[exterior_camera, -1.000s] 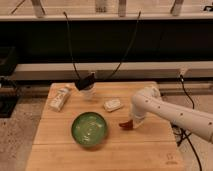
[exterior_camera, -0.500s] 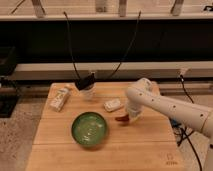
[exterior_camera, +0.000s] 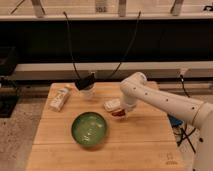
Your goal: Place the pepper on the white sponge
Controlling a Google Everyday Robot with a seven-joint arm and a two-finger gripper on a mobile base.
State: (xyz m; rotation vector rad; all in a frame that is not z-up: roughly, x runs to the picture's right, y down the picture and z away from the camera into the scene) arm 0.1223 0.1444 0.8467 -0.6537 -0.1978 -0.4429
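Logged at mid-table: pepper (exterior_camera: pixel 118 114), pinched in gripper (exterior_camera: pixel 121 110), shut tight upon it. Held low at the near right edge of white sponge (exterior_camera: pixel 111 104), touching or just clear of it; could not be told which. Judged so positioned for setting down onto the sponge, and not yet released. Showed as a small, elongated, dark red body, partly hidden by the gripper above it and far smaller than green bowl (exterior_camera: pixel 89 129). Borne by white arm (exterior_camera: pixel 160 102) extending in from the right, bent over the far side of wooden table (exterior_camera: pixel 145 145) and angled down toward the sponge; judged a hold from above, suited to lowering a thin item onto a flat pad. Listed nearby: the green bowl at near left, well apart from the pepper; white labelled pack (exterior_camera: pixel 59 98) at far left; dark object atop a pale cup (exterior_camera: pixel 87 86) at far centre. Judged to need a slight shift left and farther back before letting go.
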